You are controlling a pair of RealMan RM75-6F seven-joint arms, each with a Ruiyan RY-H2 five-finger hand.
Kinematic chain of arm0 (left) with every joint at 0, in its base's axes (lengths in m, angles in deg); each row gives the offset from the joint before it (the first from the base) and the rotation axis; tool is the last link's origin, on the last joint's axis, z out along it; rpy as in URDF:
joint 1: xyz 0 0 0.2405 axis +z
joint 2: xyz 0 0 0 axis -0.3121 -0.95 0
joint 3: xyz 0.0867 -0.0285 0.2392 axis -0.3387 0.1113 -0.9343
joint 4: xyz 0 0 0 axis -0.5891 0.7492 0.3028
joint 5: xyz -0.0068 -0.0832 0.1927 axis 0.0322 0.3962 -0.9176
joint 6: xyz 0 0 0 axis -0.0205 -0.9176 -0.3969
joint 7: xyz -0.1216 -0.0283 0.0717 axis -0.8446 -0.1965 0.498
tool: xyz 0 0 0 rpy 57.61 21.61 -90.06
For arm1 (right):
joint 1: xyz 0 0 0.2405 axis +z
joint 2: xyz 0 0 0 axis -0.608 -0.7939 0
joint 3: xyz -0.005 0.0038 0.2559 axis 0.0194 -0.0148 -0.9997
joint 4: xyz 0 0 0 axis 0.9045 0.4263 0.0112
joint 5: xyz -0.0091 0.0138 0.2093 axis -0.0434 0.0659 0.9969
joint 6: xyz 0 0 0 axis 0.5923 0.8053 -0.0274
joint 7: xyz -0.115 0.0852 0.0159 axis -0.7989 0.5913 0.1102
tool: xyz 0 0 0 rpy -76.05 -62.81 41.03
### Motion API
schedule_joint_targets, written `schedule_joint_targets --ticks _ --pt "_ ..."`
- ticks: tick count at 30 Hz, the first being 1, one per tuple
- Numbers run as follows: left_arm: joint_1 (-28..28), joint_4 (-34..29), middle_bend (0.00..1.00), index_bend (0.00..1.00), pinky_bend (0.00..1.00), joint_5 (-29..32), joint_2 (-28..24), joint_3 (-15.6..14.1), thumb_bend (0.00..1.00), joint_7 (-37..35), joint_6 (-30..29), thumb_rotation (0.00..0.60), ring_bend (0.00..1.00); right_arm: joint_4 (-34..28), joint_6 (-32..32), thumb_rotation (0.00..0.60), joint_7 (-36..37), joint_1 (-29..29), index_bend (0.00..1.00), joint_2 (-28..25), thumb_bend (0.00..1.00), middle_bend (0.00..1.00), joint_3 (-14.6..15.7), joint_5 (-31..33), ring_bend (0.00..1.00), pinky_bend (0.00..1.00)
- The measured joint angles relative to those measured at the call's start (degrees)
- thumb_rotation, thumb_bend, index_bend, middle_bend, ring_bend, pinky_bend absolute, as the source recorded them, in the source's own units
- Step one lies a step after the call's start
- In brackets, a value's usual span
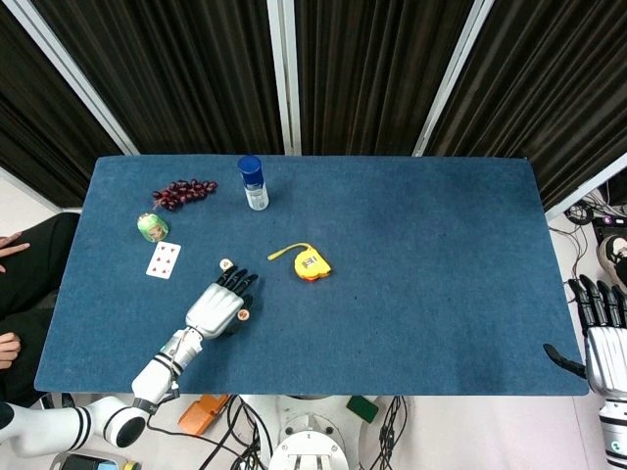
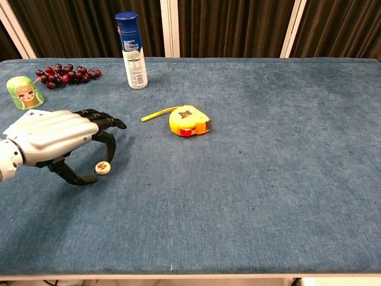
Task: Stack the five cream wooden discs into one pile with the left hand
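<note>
One cream disc (image 2: 102, 168) with a red mark lies flat on the blue table, apart from the others. In the head view this disc (image 1: 243, 314) shows just right of my left hand (image 1: 219, 302). My left hand (image 2: 59, 138) hovers over the disc with its fingers curved; a fingertip is just behind the disc and the thumb just left of it, and neither grips it. A small pile of cream discs (image 1: 225, 263) stands beyond the fingertips; the hand hides it in the chest view. My right hand (image 1: 605, 338) rests open off the table's right edge.
A yellow tape measure (image 2: 189, 121) with its tape pulled out lies right of the hand. A blue-capped bottle (image 2: 131, 50), dark grapes (image 2: 66, 74), a green toy figure (image 2: 23, 93) and a playing card (image 1: 164, 259) sit at the back left.
</note>
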Motion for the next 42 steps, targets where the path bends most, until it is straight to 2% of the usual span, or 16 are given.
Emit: schedule_joint_targets --ticks 8,13,20,25,29,35,42 --pt "0.2 0.0 0.06 0.5 0.0 0.5 0.0 0.4 0.4 0.3 0.9 0.6 0.0 -0.2 0.1 0.6 -0.2 0.0 0.01 0.0 0.21 0.09 0.0 -0.2 0.0 0.01" --pt "0.4 -0.7 0.06 0.5 0.0 0.4 -0.7 1.0 0.4 -1.3 0.7 0.6 0.0 -0.4 0.2 0.6 -0.4 0.0 0.01 -0.1 0.21 0.09 0.0 -0.4 0.0 0.01" --pt "-0.1 -3.1 0.06 0.5 0.0 1.4 -3.4 5.0 0.38 -4.1 -0.1 0.6 0.0 -0.6 0.2 0.6 -0.6 0.1 0.01 -0.1 0.21 0.09 0.0 -0.7 0.0 0.01" --pt "-1.6 -2.9 0.06 0.5 0.0 5.2 -4.1 8.6 0.37 -4.6 1.1 0.6 0.0 -0.5 0.1 0.6 -0.5 0.1 0.01 0.0 0.2 0.09 0.0 -0.6 0.0 0.01" --pt "-3.2 -0.4 0.06 0.5 0.0 8.6 -3.3 11.3 0.37 -3.8 1.9 0.6 0.0 -0.4 0.1 0.6 -0.4 -0.1 0.01 0.0 0.21 0.09 0.0 -0.3 0.0 0.01" --pt "-4.8 2.1 0.06 0.5 0.0 14.5 -2.4 13.1 0.37 -3.1 4.8 0.6 0.0 -0.2 0.2 0.6 -0.1 -0.2 0.01 -0.1 0.21 0.09 0.0 -0.1 0.0 0.01" --pt "-5.6 3.8 0.06 0.49 0.0 18.8 -2.0 13.2 0.36 -2.1 6.5 0.6 0.0 0.0 0.0 0.6 0.1 -0.2 0.01 0.0 0.2 0.09 0.0 0.0 0.0 0.01"
